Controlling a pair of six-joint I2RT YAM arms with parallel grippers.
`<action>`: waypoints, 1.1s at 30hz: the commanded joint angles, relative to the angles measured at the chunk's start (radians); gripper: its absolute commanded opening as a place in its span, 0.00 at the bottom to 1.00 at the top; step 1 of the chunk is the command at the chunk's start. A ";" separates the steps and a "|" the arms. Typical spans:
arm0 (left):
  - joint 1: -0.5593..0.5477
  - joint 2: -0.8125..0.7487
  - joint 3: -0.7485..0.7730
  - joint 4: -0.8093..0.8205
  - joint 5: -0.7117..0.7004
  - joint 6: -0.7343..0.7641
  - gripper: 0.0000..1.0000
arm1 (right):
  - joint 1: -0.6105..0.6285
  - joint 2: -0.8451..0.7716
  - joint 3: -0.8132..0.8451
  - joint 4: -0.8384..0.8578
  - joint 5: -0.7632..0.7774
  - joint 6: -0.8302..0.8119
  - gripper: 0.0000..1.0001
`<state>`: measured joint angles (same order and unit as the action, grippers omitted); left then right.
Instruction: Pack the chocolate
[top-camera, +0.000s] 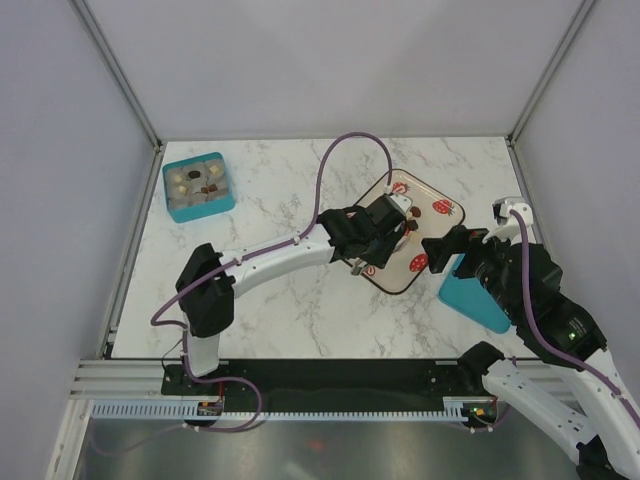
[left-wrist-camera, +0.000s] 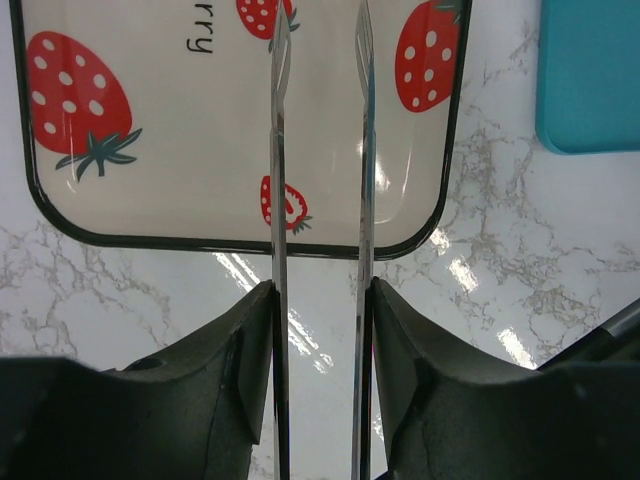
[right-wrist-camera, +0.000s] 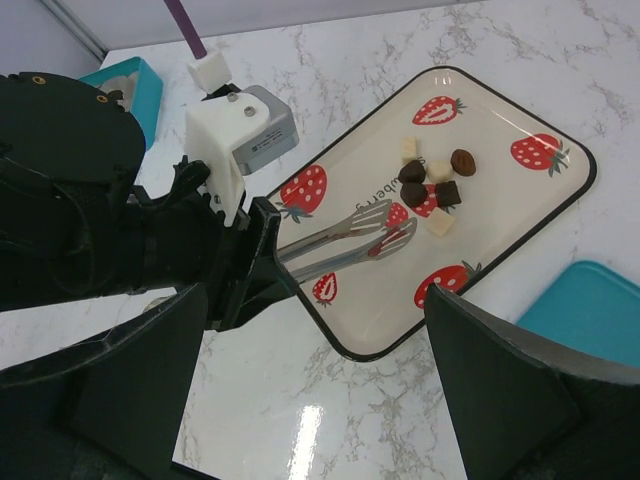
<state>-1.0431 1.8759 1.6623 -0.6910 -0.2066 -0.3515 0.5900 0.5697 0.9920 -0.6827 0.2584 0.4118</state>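
Chocolate (right-wrist-camera: 415, 193): small dark, mid-brown and pale beige pieces clustered on the tray (right-wrist-camera: 560, 205). Left gripper (left-wrist-camera: 322, 290) grasps tongs (right-wrist-camera: 350, 235); right gripper (top-camera: 440, 255) released.

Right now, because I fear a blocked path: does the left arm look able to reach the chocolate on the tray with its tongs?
Probably yes. The left hand grips the tongs, whose tips hang over the tray short of the chocolate; nothing stands between them, and the right hand stands aside.
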 joint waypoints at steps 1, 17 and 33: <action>-0.009 0.025 0.062 0.077 -0.007 -0.017 0.50 | 0.002 -0.021 0.028 -0.018 0.034 -0.005 0.98; -0.020 0.192 0.123 0.143 -0.010 0.003 0.52 | 0.002 -0.031 0.023 -0.026 0.044 -0.015 0.98; -0.018 0.060 0.077 0.053 -0.057 -0.041 0.33 | 0.002 -0.041 0.020 -0.031 0.042 -0.013 0.98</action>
<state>-1.0561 2.0556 1.7355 -0.6170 -0.2108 -0.3534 0.5900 0.5377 0.9920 -0.7200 0.2893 0.4042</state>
